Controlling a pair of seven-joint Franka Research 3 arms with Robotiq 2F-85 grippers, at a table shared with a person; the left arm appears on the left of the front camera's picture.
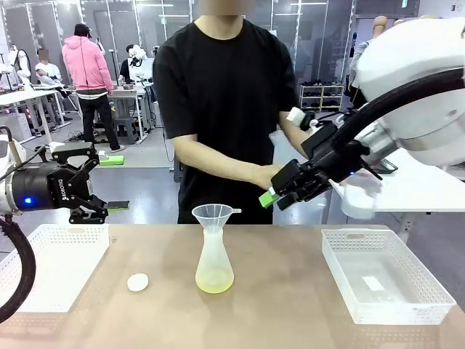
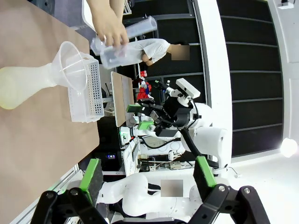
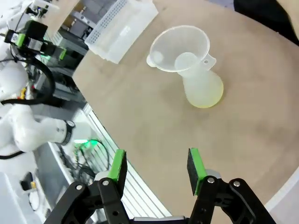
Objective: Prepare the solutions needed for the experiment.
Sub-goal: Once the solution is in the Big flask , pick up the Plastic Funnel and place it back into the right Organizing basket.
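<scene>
The solutions (image 1: 214, 282) show as a shallow yellow-green pool in the frosted flask (image 1: 213, 254). It stands upright mid-desk (image 1: 290, 305), about midway between the left and right edges, with a funnel (image 1: 216, 214) seated in its neck. My left gripper (image 1: 100, 183) hangs wide open and empty near the far left corner. My right gripper (image 1: 275, 198) is partly open with nothing between its pads, raised above the far edge, close to the person's hand (image 1: 262, 174).

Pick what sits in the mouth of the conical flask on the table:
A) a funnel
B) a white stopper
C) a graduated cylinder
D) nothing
A: a translucent funnel stands in the neck of the flask, above the shallow yellow-green liquid.
</scene>
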